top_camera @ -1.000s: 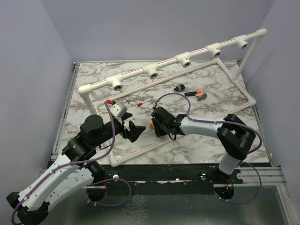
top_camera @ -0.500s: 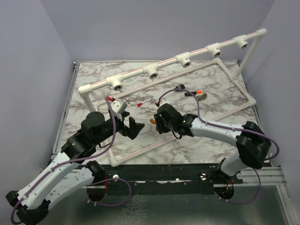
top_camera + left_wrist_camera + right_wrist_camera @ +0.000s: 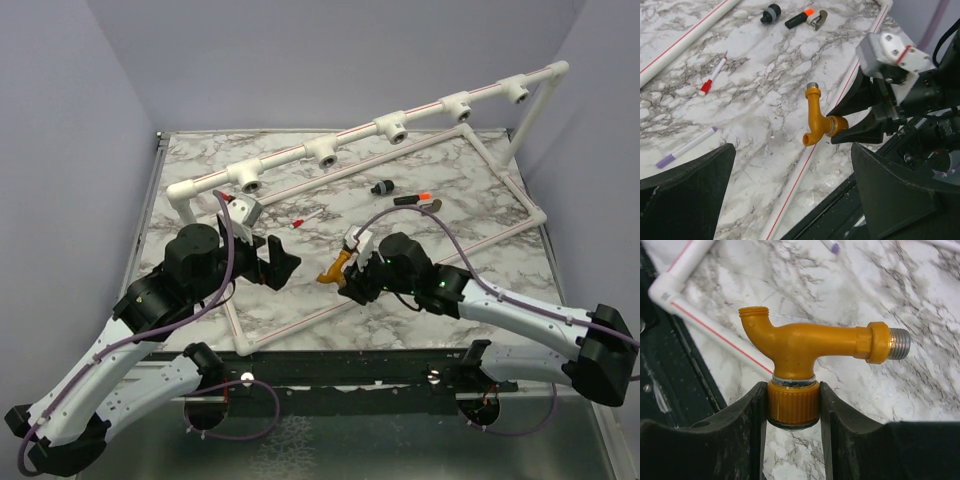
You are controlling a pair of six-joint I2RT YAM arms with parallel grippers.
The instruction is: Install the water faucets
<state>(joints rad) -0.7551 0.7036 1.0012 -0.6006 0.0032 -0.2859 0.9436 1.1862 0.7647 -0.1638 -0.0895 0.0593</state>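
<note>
A mustard-orange faucet (image 3: 333, 268) with a bent spout and a silver threaded end is held above the marble table. My right gripper (image 3: 352, 274) is shut on its ribbed cap; in the right wrist view the fingers (image 3: 752, 420) clamp the cap (image 3: 792, 402), threaded end to the right. The left wrist view shows the faucet (image 3: 816, 117) in the right gripper (image 3: 840, 127). My left gripper (image 3: 280, 262) is open and empty, just left of the faucet, its wide-apart fingers (image 3: 685, 200) framing its own view. Two small things, a black one (image 3: 381, 187) and an orange-and-black one (image 3: 418, 200), lie at the back.
A raised white pipe with several tee sockets (image 3: 325, 152) runs across the back. A white pipe frame (image 3: 300, 325) lies on the table under the faucet. A red-tipped white stick (image 3: 308, 217) and a purple-tipped pen (image 3: 685, 147) lie inside the frame.
My right arm has stretched out low to the right, and its gripper has risen with the faucet. My left gripper has shifted slightly back and left.
</note>
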